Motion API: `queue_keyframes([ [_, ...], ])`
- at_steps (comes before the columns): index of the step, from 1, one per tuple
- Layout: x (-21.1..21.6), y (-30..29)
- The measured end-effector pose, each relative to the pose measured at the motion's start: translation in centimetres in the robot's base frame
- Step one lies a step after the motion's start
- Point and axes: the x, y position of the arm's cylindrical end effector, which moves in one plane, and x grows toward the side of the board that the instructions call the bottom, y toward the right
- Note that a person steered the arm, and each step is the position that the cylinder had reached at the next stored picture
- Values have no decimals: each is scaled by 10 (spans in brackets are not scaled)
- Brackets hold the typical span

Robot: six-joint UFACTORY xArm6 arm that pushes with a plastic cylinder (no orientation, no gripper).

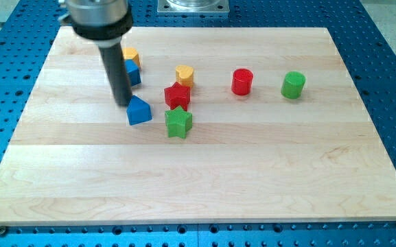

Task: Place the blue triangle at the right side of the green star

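My tip (pixel 122 103) touches the blue triangle's (pixel 139 110) upper-left edge; the green star (pixel 178 123) sits just right, bare surface (pixel 252 171) beyond. No jaws fitted.

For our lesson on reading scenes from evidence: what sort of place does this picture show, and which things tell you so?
Probably a robotics lab bench. A wooden board lies on a blue perforated metal table; my tip rests just left of the blue triangle, and small test blocks like the green star sit scattered about.
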Motion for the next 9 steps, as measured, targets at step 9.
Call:
queue_keyframes([
  [9, 156, 111],
])
